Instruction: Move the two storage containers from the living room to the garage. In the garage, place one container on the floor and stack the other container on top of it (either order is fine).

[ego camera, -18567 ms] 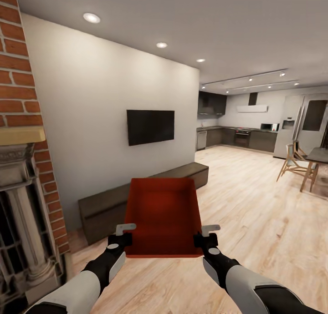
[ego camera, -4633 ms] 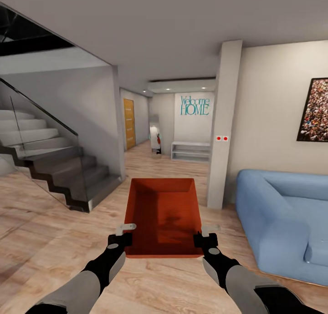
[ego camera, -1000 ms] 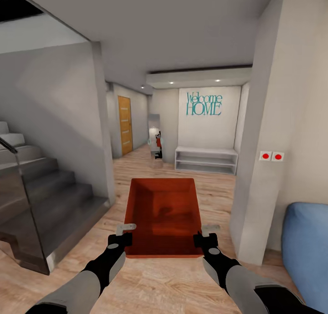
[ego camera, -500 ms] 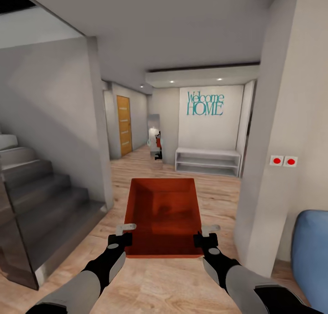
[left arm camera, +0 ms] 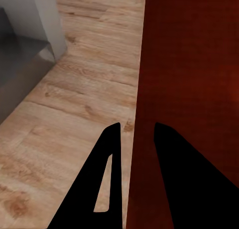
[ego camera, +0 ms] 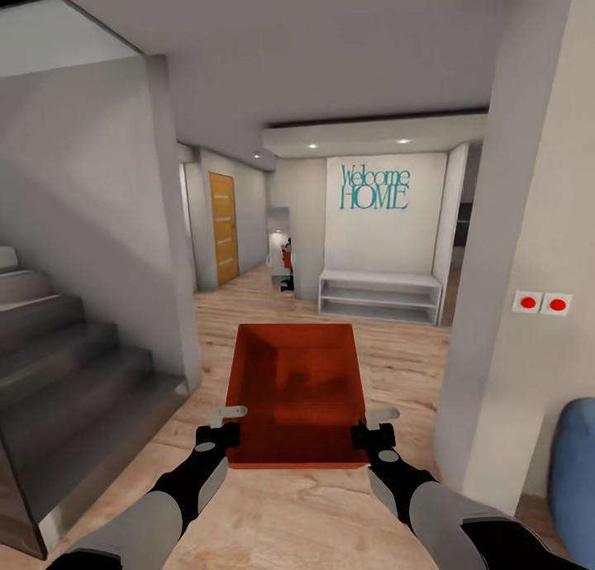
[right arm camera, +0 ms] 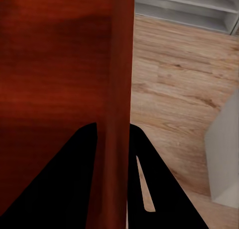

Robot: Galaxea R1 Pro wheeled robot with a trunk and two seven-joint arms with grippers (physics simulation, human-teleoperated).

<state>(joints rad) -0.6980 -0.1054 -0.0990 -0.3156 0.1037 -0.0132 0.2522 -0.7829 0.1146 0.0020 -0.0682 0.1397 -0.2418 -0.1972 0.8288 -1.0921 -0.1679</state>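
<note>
Here the orange-red rectangular topless storage container (ego camera: 296,392) is carried level above the light wood plank floor (ego camera: 397,363), its long axis running straight away from the robot toward the white low shelf unit (ego camera: 380,296) under the teal "Welcome HOME" lettering (ego camera: 374,188). Both arms reach forward side by side. The left gripper (ego camera: 221,425) has its jaws pinching the container's left wall; the right gripper (ego camera: 369,427) likewise pinches the right wall. Grey stairs (ego camera: 66,372) stand at the left.

Smooth matt container (ego camera: 297,388) (orange-red); wood-plank floor (ego camera: 397,363)
</note>
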